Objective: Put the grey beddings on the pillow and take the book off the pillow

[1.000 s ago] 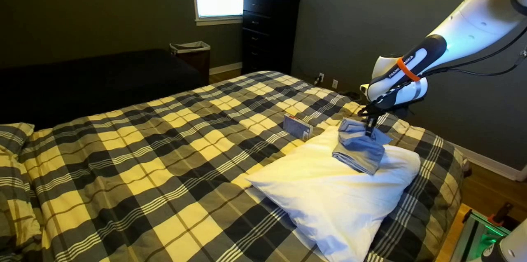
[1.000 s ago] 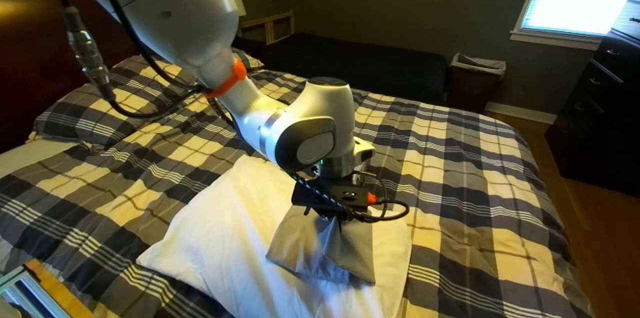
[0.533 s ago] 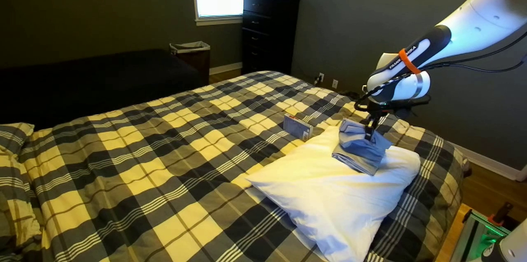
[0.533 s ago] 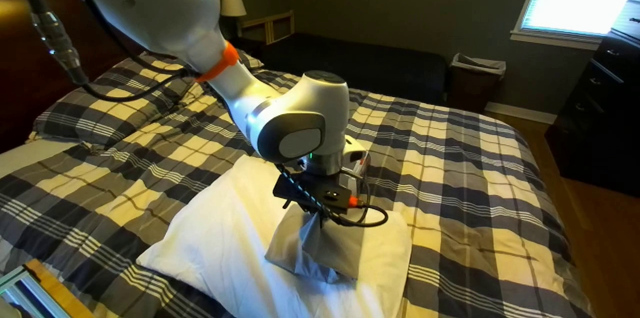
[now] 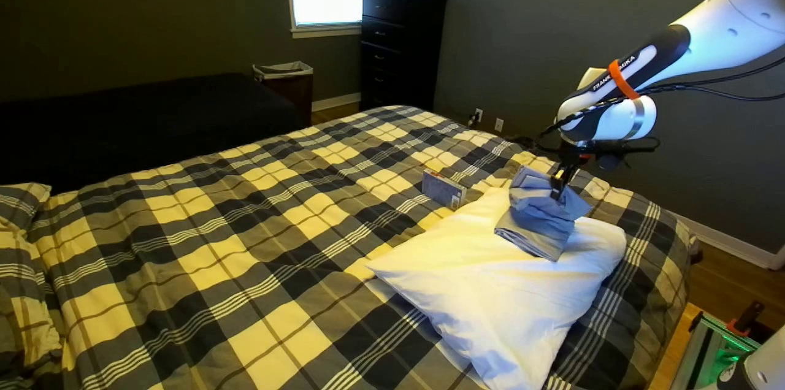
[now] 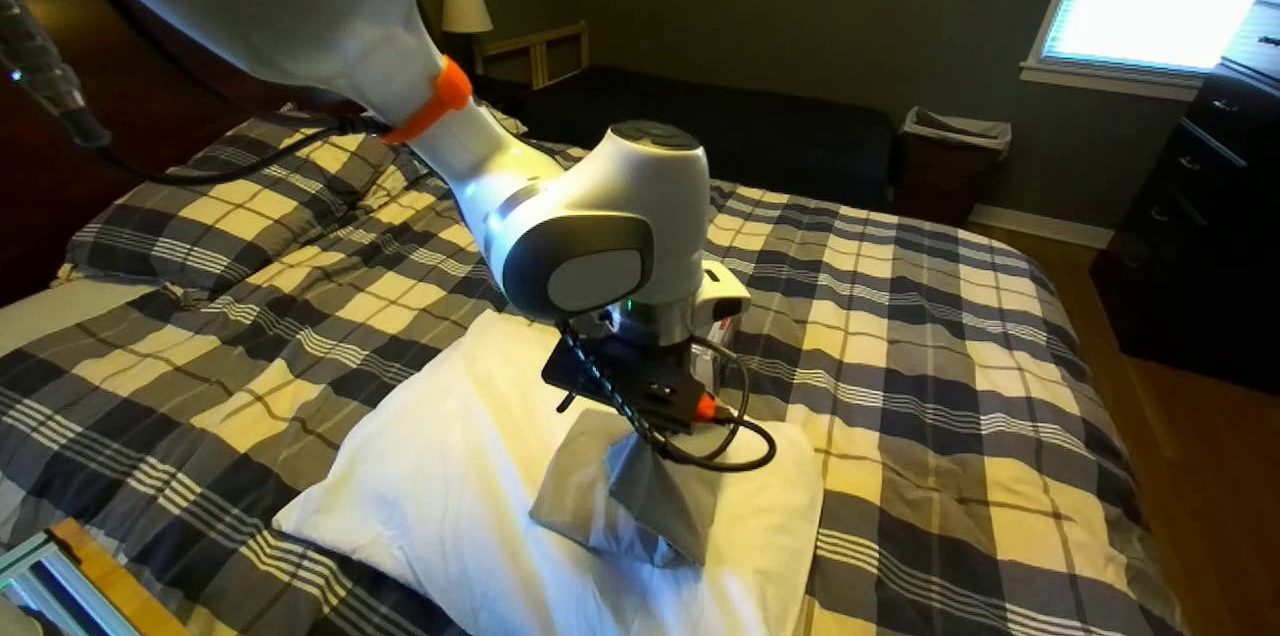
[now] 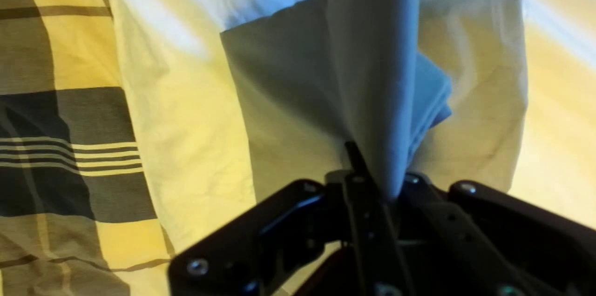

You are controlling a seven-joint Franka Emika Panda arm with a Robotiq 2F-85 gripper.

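Note:
The grey beddings (image 5: 532,235) lie on the white pillow (image 5: 484,298), their lower layers resting flat and an upper fold pulled up. My gripper (image 5: 557,187) is shut on that raised fold from above. In the wrist view the pinched fold of the grey beddings (image 7: 288,86) rises between the dark fingers of the gripper (image 7: 376,163); one fingertip is hidden behind cloth. The book (image 5: 443,189) stands on edge on the bedspread, off the pillow, by its far corner. In an exterior view the wrist mostly covers the book (image 6: 712,348).
A yellow-and-black plaid bedspread (image 5: 245,255) covers the bed around the pillow. Plaid cushions (image 6: 230,196) lie at the headboard side. A dark dresser (image 5: 402,49) and a hamper (image 5: 285,80) stand beyond the bed. A metal-framed mount (image 5: 711,347) sits beside the bed.
The gripper has risen a little, shifting right in an exterior view, and drawn the upper fold of the grey beddings higher. The lower layers, pillow and book have stayed put.

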